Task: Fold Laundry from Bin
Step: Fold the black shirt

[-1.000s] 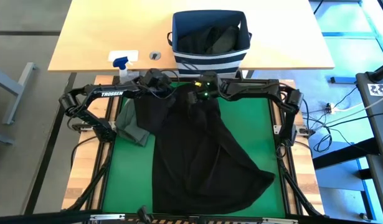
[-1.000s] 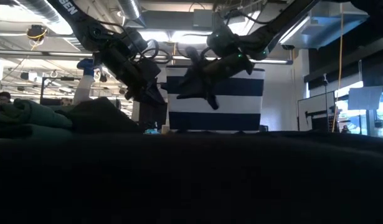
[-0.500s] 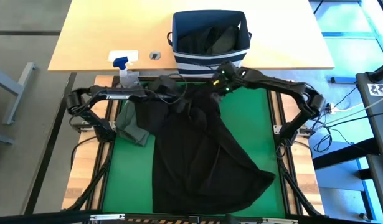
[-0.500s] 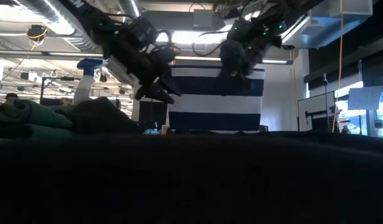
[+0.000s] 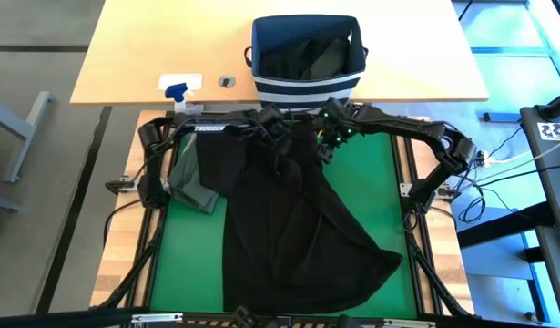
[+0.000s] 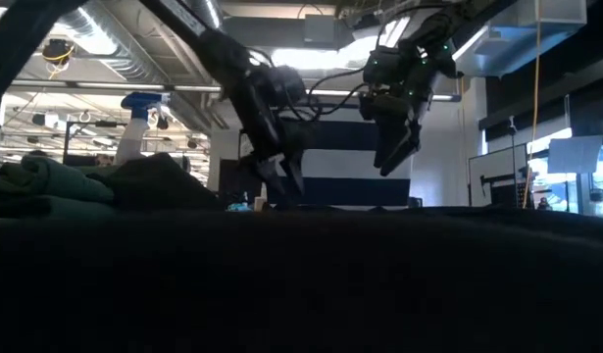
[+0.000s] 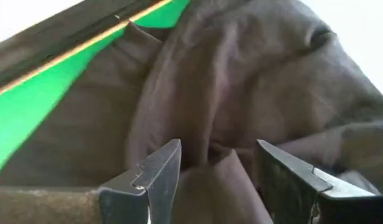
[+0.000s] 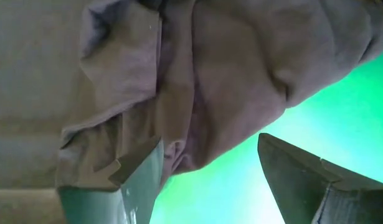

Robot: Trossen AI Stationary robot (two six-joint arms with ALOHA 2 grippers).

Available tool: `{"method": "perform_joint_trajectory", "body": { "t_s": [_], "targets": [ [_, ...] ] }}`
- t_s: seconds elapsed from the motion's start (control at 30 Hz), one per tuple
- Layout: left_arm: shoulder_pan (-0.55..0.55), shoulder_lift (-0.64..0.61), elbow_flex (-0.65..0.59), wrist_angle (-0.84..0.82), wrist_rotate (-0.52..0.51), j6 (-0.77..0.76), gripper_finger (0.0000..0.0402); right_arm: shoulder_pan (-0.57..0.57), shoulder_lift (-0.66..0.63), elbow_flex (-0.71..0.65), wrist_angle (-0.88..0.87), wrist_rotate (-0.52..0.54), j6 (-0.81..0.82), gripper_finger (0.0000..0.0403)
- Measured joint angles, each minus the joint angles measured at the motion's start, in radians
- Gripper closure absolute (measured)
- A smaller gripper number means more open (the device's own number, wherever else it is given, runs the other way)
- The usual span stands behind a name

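A black garment (image 5: 298, 228) lies spread and rumpled on the green mat (image 5: 371, 182), its bunched top end at the mat's far edge. My left gripper (image 5: 278, 137) hovers open over those bunched folds (image 7: 241, 93), pointing steeply down. My right gripper (image 5: 327, 146) stands open just to its right, above the garment's far right edge (image 8: 228, 81), and higher in the low view (image 6: 394, 157). A grey-green garment (image 5: 193, 178) lies in a heap at the mat's left. The navy striped bin (image 5: 307, 87) stands on the wooden table beyond, with dark cloth inside.
A clear spray bottle with a blue nozzle (image 5: 181, 96) stands at the mat's far left corner, and a small round fitting (image 5: 227, 82) sits on the wooden table left of the bin. Bare green mat shows to the right of the black garment and at the near left.
My left gripper has swept toward the table's right along the mat's far edge, sinking a little and tipping to point more steeply down. My right gripper has pulled to the right, away from the black garment's top, rolling as it went. The garment has stayed put.
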Motion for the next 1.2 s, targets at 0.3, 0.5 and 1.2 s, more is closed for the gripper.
{"method": "perform_joint_trajectory", "body": {
  "t_s": [0.3,0.5,1.2],
  "targets": [
    [0.007,0.070,0.008,-0.041,0.078,0.006,0.0250,0.001,0.000,-0.012,-0.005,0.000,-0.002,0.0141],
    [0.004,0.029,0.008,-0.043,0.097,0.030,0.0355,0.001,0.000,-0.012,-0.001,0.000,-0.005,0.0141],
    [0.013,-0.397,0.018,-0.382,0.040,0.531,0.0388,0.073,0.021,-0.010,0.241,-0.196,0.142,0.0141]
  ]
}}
